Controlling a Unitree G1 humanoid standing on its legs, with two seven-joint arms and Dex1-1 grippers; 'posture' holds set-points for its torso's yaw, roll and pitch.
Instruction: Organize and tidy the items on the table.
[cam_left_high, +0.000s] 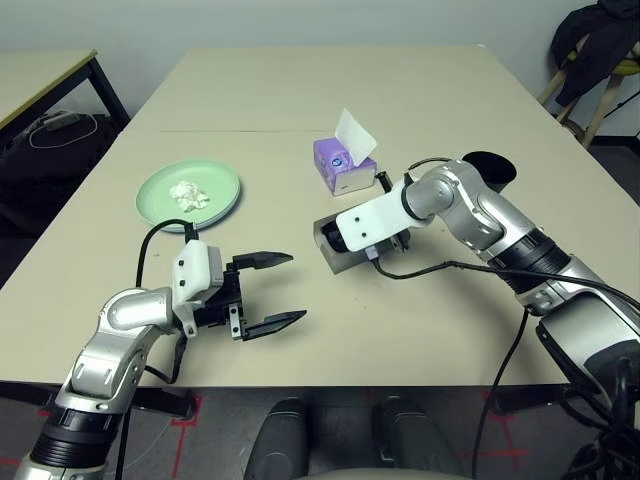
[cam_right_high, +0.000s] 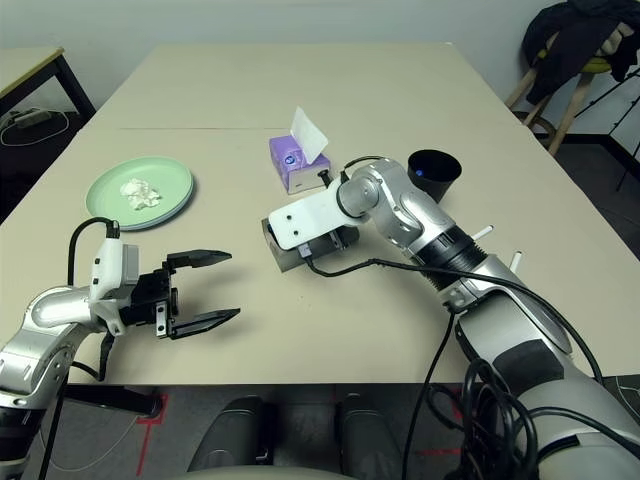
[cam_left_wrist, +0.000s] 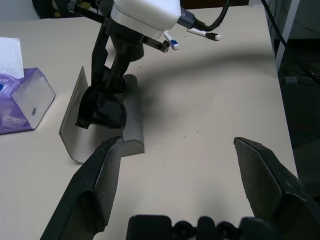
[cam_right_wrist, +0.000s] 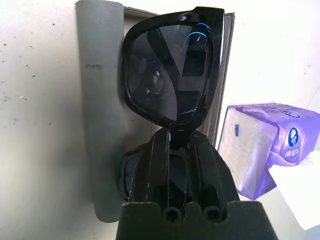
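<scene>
Black sunglasses (cam_right_wrist: 172, 75) pinched by right end effector (cam_right_wrist: 172, 137), over grey glasses case (cam_right_wrist: 100, 100)

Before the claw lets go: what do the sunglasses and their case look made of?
Sunglasses: likely glossy black plastic; the frame and dark lenses throw sharp reflections. Glasses case: matte grey, felt-like or soft synthetic covering over a stiff shell, with no glare; its flap stands up rigidly. The exact fabric can't be told.

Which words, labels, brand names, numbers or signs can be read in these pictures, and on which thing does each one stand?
No text can be read as words.
Purple tissue box: a round white flower-like emblem with small white print beside it, too blurred to read.
Same box, clear side panel: a small blue mark, too small to read.
Black sunglasses, grey glasses case, black cup: no print visible.
</scene>
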